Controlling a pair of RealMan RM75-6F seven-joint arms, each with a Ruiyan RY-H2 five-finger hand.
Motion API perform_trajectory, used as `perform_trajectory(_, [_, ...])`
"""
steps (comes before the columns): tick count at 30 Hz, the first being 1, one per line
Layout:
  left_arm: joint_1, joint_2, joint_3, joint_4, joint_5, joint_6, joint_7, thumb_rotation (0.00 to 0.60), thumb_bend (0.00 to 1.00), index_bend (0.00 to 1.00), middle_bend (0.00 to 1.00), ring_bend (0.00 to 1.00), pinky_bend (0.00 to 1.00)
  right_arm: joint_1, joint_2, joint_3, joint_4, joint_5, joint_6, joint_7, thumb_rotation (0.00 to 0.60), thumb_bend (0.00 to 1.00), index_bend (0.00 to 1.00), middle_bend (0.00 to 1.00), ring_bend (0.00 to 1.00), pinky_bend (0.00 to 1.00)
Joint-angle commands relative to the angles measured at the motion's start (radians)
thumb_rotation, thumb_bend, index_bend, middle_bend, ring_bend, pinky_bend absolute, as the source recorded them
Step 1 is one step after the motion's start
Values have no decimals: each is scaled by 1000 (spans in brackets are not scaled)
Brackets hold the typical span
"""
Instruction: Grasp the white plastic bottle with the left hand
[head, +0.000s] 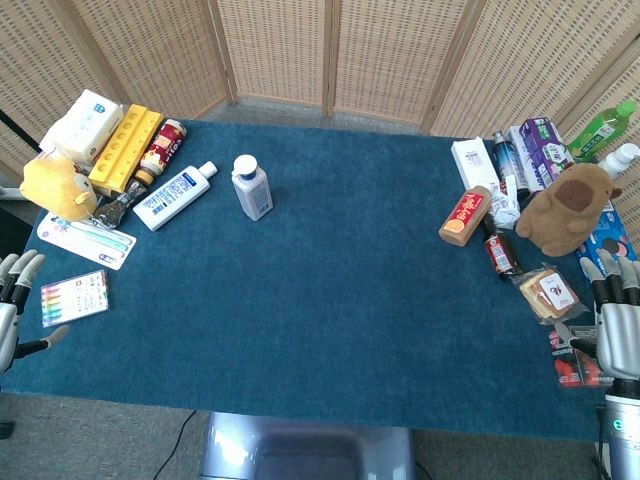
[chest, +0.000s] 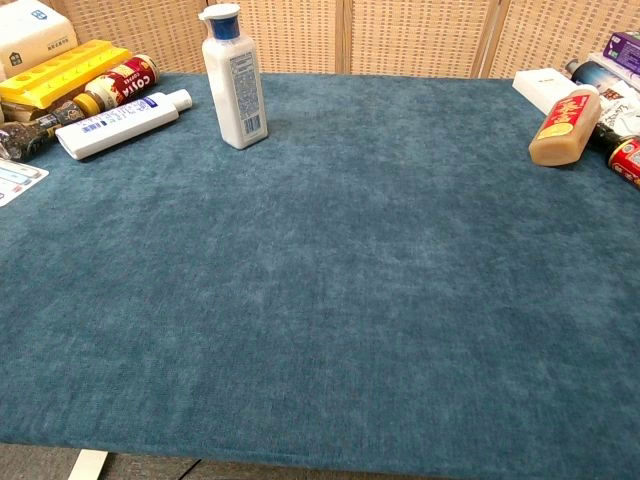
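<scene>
The white plastic bottle (head: 251, 187) (chest: 233, 78) stands upright on the blue tablecloth, left of centre toward the back, with a white cap and a printed label. My left hand (head: 12, 305) shows only in the head view, at the table's left edge near the front, well short of the bottle; its fingers are spread and hold nothing. My right hand (head: 618, 322) is held above the right edge, fingers apart and empty. Neither hand appears in the chest view.
A white tube with blue print (head: 175, 196) (chest: 120, 122) lies left of the bottle, beside a yellow tray (head: 125, 148) and a red can (head: 163, 146). A marker pack (head: 74, 297) lies near my left hand. A brown sauce bottle (head: 466, 216) (chest: 565, 127), plush toy (head: 568, 208) and snacks crowd the right side.
</scene>
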Motion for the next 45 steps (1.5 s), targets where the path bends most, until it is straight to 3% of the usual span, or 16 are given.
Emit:
perform_trajectory(1, [1,-1,-2,0,0,-2,0,600,0,0,0,0,0,0,1,-1,-4,0,0,-3,600,0,142,0,0,0])
perform_trajectory(9, [-10,-30,-20,23,-26,-41,-23,600,0,0,0,0,0,-6,16,-2,-30,-6,4,25,600,0,142,0,0,0])
perform_trajectory(16, [-91,-153,-100,126,-101,-141,-125,600,0,0,0,0,0,-7,27,-12,-59,-22,-4,43,600,0,142,0,0,0])
perform_trajectory(25, [-255,-334,-226,280,-217,-319,-207,600,0,0,0,0,0,-6,40,-20,-81,-21,-22,59,600,0,141,0,0,0])
perform_trajectory(36, [-466,-480,-371,374,-371,-505,-154,600,0,0,0,0,0,-6,55,-19,-90,-13,-34,89,600,0,143,0,0,0])
perform_trajectory(45, [-659,-652,-457,605,-455,-613,-156,600,0,0,0,0,0,-4,63,-16,-83,-2,-46,119,600,0,145,0,0,0])
